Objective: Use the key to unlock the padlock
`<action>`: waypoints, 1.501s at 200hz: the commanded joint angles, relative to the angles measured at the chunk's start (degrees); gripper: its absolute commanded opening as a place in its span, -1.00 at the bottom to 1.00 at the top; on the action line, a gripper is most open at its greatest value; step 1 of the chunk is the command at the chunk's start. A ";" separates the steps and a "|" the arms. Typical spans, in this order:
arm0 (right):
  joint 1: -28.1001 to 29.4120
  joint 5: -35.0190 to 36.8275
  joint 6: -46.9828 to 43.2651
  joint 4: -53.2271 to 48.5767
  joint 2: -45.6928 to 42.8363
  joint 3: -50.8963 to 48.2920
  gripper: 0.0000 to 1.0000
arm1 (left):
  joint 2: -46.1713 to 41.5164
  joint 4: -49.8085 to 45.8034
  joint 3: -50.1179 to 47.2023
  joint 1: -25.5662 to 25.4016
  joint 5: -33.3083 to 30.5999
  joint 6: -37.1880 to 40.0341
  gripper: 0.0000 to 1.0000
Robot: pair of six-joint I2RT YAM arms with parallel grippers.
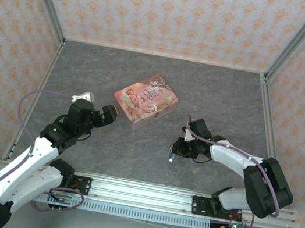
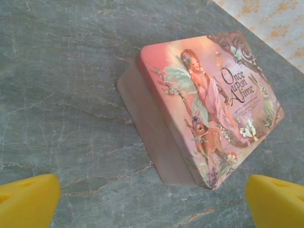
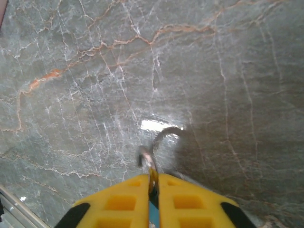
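My right gripper [image 3: 153,179] [image 1: 176,152] is shut on the padlock [image 3: 152,212], low over the table right of centre. A sliver of its teal body shows between the yellow fingers [image 3: 124,199]. Its thin metal shackle [image 3: 148,160] sticks out past the fingertips and casts a curved shadow on the table. In the top view the padlock [image 1: 173,156] is a small teal speck at the gripper's tip. My left gripper [image 1: 109,113] [image 2: 152,203] is open, hovering just left of the pink tin, with nothing between its fingers [image 2: 27,201]. The key sticks out of the padlock's near end.
The pink picture-printed tin [image 1: 146,100] [image 2: 209,109] lies closed at the table's middle, slightly turned. The grey marbled tabletop [image 1: 226,97] is walled by patterned panels on three sides. A metal rail [image 1: 138,193] runs along the near edge.
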 commanded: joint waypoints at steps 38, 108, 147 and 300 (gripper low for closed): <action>0.09 5.15 -4.76 -5.20 -4.27 4.52 -0.52 | -1.32 -3.05 0.46 0.54 -2.00 -0.10 1.00; -4.48 21.35 -9.20 -9.18 -19.12 6.28 -0.22 | -5.34 -2.57 0.93 0.54 -5.75 5.07 1.00; -6.48 30.41 -16.16 -6.90 -25.30 4.60 0.10 | -8.87 -0.98 1.18 0.54 -12.86 9.23 1.00; -22.79 44.13 -23.03 37.33 -27.29 -18.28 0.98 | -1.47 25.77 -6.64 1.30 -28.77 31.42 1.00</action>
